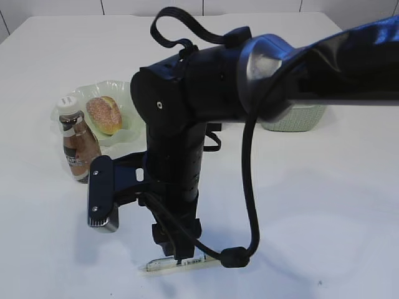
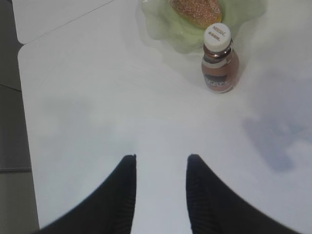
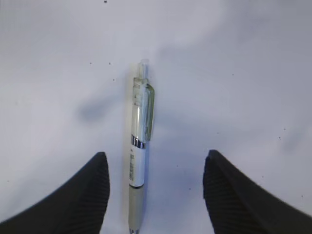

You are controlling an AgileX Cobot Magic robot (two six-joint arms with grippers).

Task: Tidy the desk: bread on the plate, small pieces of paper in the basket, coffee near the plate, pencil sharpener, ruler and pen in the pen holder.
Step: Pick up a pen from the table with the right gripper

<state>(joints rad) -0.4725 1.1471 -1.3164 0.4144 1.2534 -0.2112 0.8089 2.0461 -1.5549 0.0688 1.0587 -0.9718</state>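
Pen flat on desk, centre-left of frame between wide-apart jaws of right gripper; light, stiff, probably slick barrel, best pinched mid-barrel; left gripper parted, empty.

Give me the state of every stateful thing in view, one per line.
bread: on the plate
plate: holds the bread
coffee bottle: upright, capped, beside the plate
pen: lying flat on the desk, between the right gripper's fingers, not gripped
left gripper: open, empty
right gripper: open
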